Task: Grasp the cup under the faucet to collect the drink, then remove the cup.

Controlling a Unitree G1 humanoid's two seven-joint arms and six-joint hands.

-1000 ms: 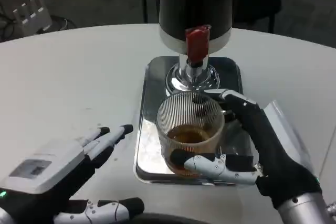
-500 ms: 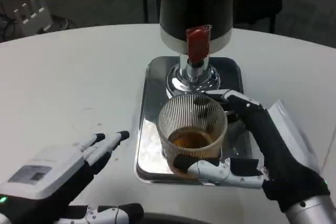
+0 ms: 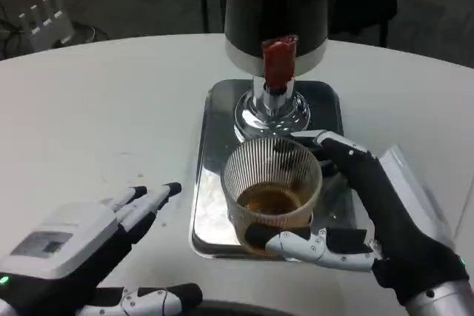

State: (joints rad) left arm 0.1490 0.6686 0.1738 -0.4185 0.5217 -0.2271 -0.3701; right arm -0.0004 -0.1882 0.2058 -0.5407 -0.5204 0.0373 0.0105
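Observation:
A ribbed clear glass cup [image 3: 272,194] with brown drink in its bottom is held above the steel tray [image 3: 215,146], just in front of the dispenser's faucet with its red tap lever [image 3: 280,62]. My right hand [image 3: 374,216] grips the cup from the right, thumb across its front base and fingers around the far side. My left hand [image 3: 89,253] hovers low at the left over the table, fingers apart and holding nothing.
The black dispenser body [image 3: 275,9] rises on a chrome foot [image 3: 272,112] at the back of the tray. The white round table [image 3: 96,116] spreads to the left. A white object [image 3: 44,18] lies beyond the table's far left edge.
The cup and my right hand have moved slightly toward me and away from the faucet. My left hand stayed in place.

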